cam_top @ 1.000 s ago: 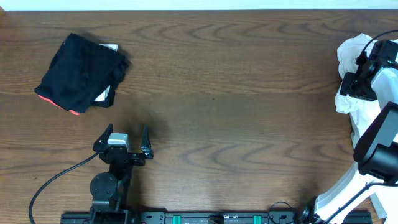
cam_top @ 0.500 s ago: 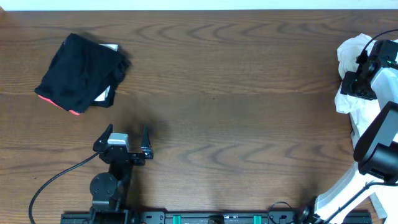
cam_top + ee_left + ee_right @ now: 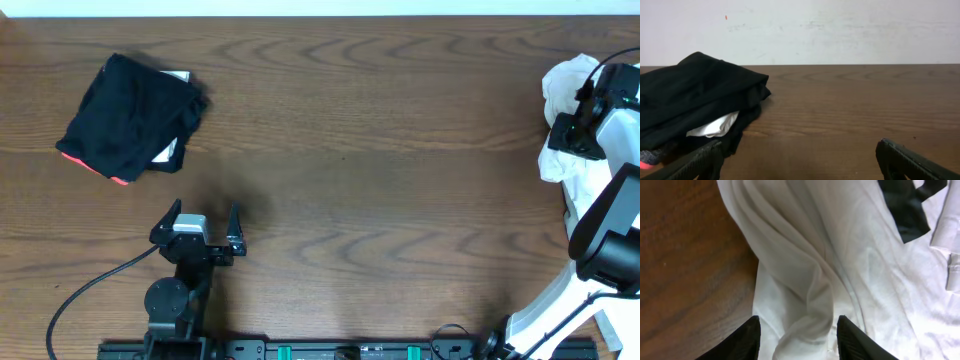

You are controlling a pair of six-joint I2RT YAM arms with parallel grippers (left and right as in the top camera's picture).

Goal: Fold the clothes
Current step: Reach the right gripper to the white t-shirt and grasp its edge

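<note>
The white T-shirt [image 3: 560,85] lies crumpled at the table's far right edge. My right gripper [image 3: 575,135] hangs over it, pointing down. In the right wrist view the jaws [image 3: 797,340] stand open on either side of a raised fold of the white shirt [image 3: 805,280]. A black patch [image 3: 905,205] shows on the cloth at the top right. My left gripper [image 3: 204,207] rests open and empty at the front left, well away from the shirt. It also shows in the left wrist view [image 3: 800,160] over bare wood.
A folded black garment [image 3: 130,118] with a red edge and a white piece tucked in it lies at the back left, and shows in the left wrist view [image 3: 695,95]. A white wall stands behind the table. A black cable [image 3: 90,285] runs by the left arm's base.
My right gripper has shifted very slightly over the white shirt. The left arm and the black garment have not moved.
</note>
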